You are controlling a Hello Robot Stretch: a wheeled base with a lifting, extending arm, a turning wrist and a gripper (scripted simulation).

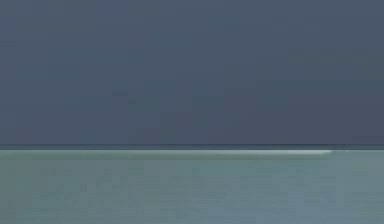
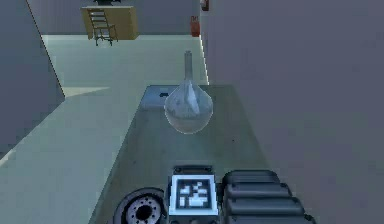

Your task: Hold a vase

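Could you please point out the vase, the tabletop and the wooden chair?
vase (image 2: 187,108): arm side view, round body.
tabletop (image 2: 145,150): arm side view, bare left part.
wooden chair (image 2: 102,22): arm side view, slatted back.

The arm (image 2: 262,200), dark and ribbed, lay low at the arm side view's bottom edge, with a white marker (image 2: 195,195) left of it and a dark round wrist part (image 2: 140,210) beyond.

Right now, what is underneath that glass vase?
A long grey tabletop lies under the vase. The vase's round body covers its own base, so whether it rests there cannot be told.
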